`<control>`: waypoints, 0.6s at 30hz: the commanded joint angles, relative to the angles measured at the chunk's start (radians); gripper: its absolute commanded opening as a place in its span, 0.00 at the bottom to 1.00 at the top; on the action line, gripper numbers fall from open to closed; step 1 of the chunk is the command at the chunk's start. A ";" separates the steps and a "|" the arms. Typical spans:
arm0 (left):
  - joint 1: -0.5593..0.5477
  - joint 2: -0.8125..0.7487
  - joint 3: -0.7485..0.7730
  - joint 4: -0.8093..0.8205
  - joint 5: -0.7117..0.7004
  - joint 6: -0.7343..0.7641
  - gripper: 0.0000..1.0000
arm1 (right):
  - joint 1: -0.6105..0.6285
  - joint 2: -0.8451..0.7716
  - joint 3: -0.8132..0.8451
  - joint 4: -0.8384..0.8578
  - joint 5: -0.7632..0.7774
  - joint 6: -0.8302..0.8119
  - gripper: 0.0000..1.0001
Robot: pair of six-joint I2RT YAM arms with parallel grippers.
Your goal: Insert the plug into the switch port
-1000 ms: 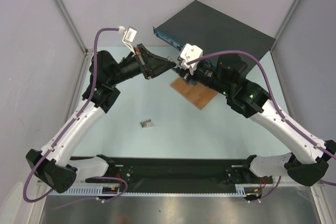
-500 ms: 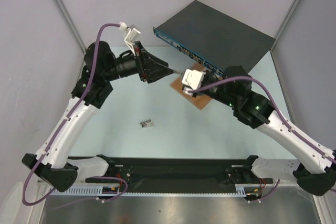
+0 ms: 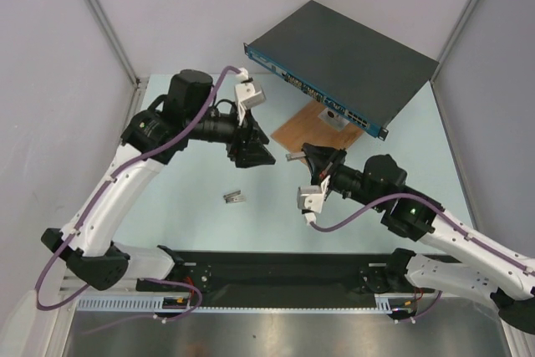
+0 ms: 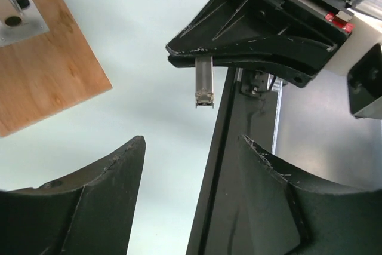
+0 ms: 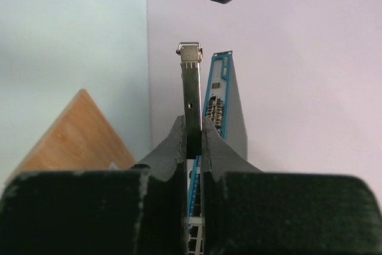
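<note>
The plug (image 5: pixel 191 97), a slim metal module with a wire latch at its tip, stands clamped between my right gripper's (image 5: pixel 192 125) fingers. From above the plug (image 3: pixel 293 156) pokes left from the right gripper (image 3: pixel 304 157), over the table's middle. The switch (image 3: pixel 351 48), a dark grey box with a blue port face (image 3: pixel 305 88), lies at the back, well apart from the plug. My left gripper (image 3: pixel 264 159) faces the plug from the left. Its jaws (image 4: pixel 191 141) stand wide apart with nothing between them, and the plug (image 4: pixel 204 79) hangs beyond them.
A brown wooden board (image 3: pixel 303 125) with a small metal bracket lies in front of the switch. A second small metal piece (image 3: pixel 235 197) rests on the table to the left. A black rail (image 3: pixel 284 269) runs along the near edge between the arm bases.
The plug passed from the left gripper to the right: the right shut on it and pulled back toward the near side, while the left opened and moved toward the near side too.
</note>
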 commanded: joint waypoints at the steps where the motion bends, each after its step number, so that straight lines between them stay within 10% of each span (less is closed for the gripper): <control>1: -0.039 -0.059 -0.050 -0.019 -0.040 0.096 0.67 | 0.035 -0.041 -0.067 0.222 0.042 -0.172 0.00; 18: -0.190 -0.009 -0.059 0.110 -0.210 0.049 0.58 | 0.081 -0.064 -0.136 0.262 0.076 -0.269 0.00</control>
